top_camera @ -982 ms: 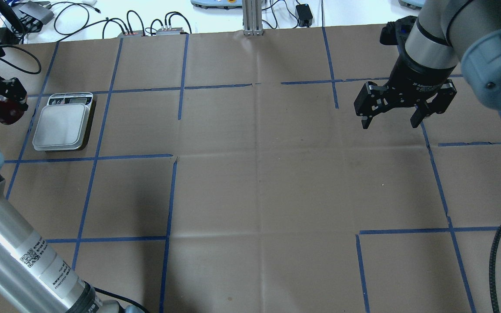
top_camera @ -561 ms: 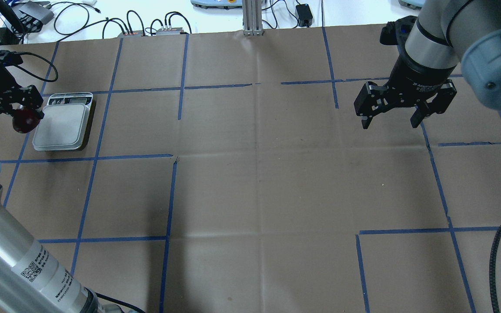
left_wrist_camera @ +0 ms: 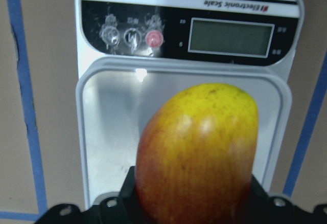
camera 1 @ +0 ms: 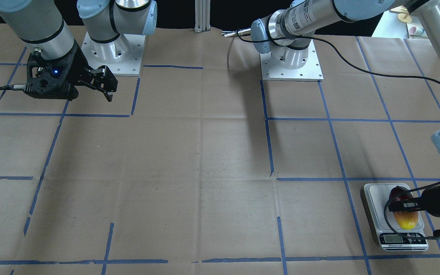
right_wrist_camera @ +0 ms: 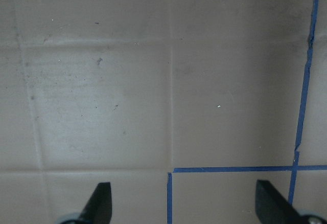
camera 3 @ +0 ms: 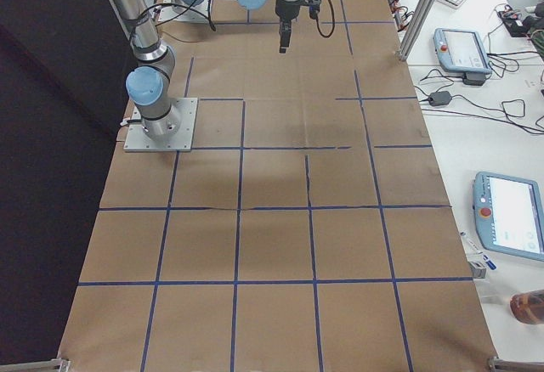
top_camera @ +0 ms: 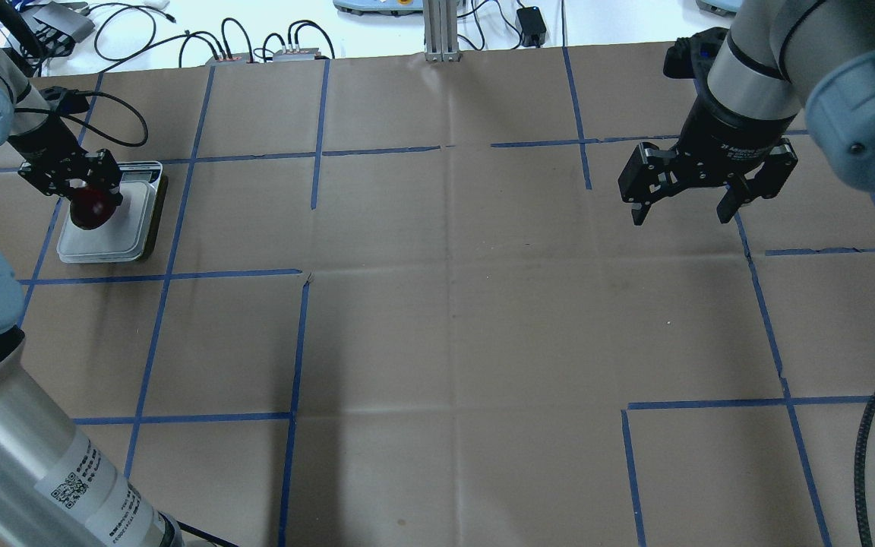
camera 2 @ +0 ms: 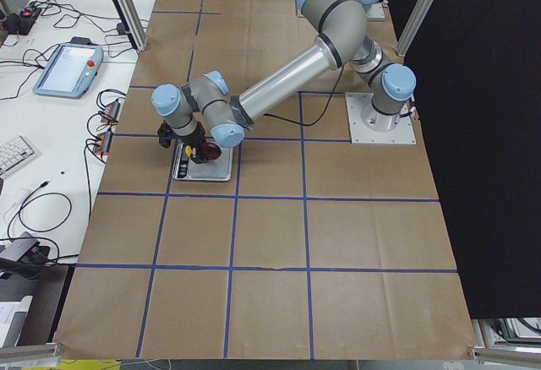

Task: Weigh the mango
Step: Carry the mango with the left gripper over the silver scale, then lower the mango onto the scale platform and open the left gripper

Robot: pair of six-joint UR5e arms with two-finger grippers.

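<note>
The mango (top_camera: 91, 210), dark red fading to yellow, is held in my left gripper (top_camera: 82, 199), which is shut on it over the weighing plate of the white scale (top_camera: 122, 232). In the left wrist view the mango (left_wrist_camera: 199, 152) hangs in front of the plate (left_wrist_camera: 107, 132), and the scale's display (left_wrist_camera: 230, 37) is blank. I cannot tell whether the mango touches the plate. From the front, the mango (camera 1: 405, 215) lies lengthwise over the scale (camera 1: 372, 214). My right gripper (top_camera: 680, 209) is open and empty, hovering at the far right.
Brown paper with a grid of blue tape (top_camera: 301, 342) covers the table. Cables and small boxes (top_camera: 255, 45) lie beyond the far edge. A black cable (top_camera: 870, 425) hangs at the near right. The right wrist view shows only bare paper (right_wrist_camera: 102, 91).
My left gripper has carried the mango rightward, from beside the scale's left edge to over its weighing plate. The right arm has not moved.
</note>
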